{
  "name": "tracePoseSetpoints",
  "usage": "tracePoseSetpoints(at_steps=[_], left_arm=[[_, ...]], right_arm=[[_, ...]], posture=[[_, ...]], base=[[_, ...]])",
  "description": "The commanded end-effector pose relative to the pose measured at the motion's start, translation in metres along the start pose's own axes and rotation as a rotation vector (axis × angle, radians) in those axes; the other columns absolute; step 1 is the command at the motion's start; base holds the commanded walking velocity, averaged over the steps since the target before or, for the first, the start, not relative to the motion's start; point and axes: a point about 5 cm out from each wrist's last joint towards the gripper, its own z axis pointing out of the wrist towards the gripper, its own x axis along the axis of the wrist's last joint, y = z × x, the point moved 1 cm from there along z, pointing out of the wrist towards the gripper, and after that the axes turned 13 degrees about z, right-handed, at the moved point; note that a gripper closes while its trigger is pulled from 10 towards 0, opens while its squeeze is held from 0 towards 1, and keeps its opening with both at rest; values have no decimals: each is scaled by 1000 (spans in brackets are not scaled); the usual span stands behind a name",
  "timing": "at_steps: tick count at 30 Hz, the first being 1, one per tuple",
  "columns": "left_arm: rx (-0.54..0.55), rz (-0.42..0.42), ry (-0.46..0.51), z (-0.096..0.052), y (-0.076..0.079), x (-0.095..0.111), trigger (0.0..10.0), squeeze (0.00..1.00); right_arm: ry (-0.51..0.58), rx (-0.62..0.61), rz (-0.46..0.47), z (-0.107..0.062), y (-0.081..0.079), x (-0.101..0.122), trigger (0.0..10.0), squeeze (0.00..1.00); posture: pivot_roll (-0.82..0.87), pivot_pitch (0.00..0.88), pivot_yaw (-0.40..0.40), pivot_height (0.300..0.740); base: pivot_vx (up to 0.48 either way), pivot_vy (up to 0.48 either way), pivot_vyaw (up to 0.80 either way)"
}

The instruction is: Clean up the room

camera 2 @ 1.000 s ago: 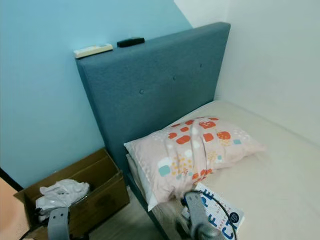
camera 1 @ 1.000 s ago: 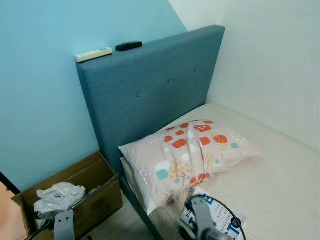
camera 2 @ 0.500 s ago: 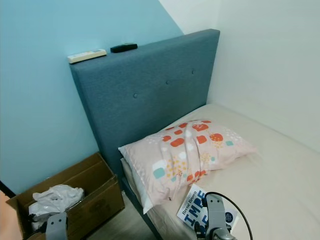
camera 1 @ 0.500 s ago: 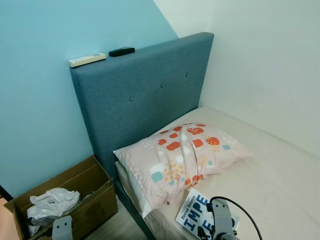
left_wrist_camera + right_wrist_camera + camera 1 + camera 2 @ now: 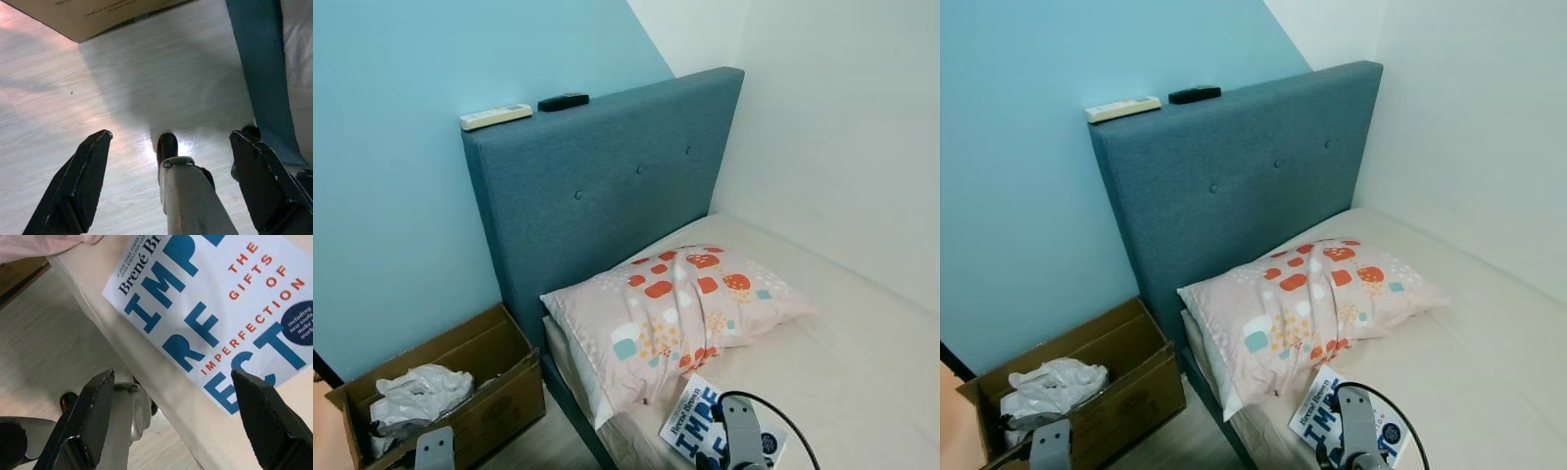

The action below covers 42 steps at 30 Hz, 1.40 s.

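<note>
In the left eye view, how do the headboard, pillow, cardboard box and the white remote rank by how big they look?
1. Headboard
2. Pillow
3. Cardboard box, partly cut off by the picture's edge, so its place after the pillow is unsure
4. White remote

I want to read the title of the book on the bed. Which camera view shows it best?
The right wrist view: the book is close and its cover lettering readable. Both eye views show only part of it beside the pillow, behind the right arm.

Home bedroom: bed [image 5: 862, 372], pillow [image 5: 675, 308].
</note>
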Motion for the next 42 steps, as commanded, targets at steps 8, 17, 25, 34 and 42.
tracePoseSetpoints(at_steps=[8,17,25,34,42], left_arm=[[-28,18,-33,-1,10,-8,10000,0],[-25,29,-45,-2,6,-13,10000,0],[-31,38,-53,-2,6,-16,10000,0],[-33,53,-55,-2,4,-16,10000,0],[-41,65,-59,-2,5,-17,10000,0]], right_arm=[[-35,-11,-45,-1,4,-9,10000,0],[-61,-22,-63,-2,6,-20,10000,0],[-75,-26,-70,-3,5,-25,10000,0],[-87,-32,-72,-4,6,-31,10000,0],[-95,-40,-73,-5,8,-34,10000,0]], posture=[[6,0,-42,726],[11,0,-39,726],[15,0,-30,726],[12,0,-21,726],[11,0,-21,726]], base=[[-262,0,0],[-273,0,0],[-285,0,0],[-309,0,0],[-338,0,0]])
